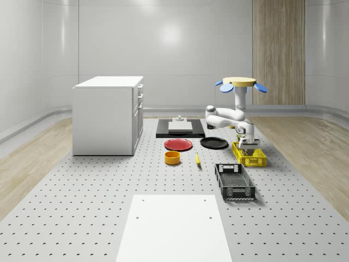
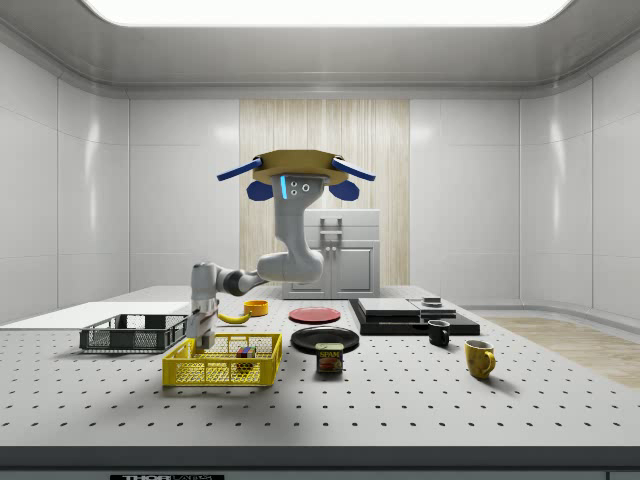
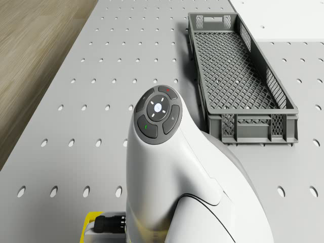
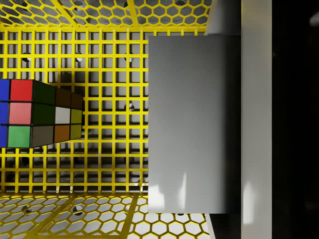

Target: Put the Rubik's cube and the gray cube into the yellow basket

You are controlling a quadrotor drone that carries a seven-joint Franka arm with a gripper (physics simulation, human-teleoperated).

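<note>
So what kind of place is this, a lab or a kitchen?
Most likely a simulated robot test room, not a kitchen. The table is a perforated work surface, the walls are bare panels, and a drone hovers over a yellow basket, surrounded by loose props such as a red plate.

**Robot Pose: Arm Lowered, Drone Airborne**

The drone (image 2: 297, 168) hovers above the desk (image 2: 420, 400). The arm (image 2: 285, 255) descends from its underside, bends at 1 elbow, and extends sideways. The gripper (image 2: 203, 338) points straight down, closed on the gray cube (image 4: 192, 124).
</note>
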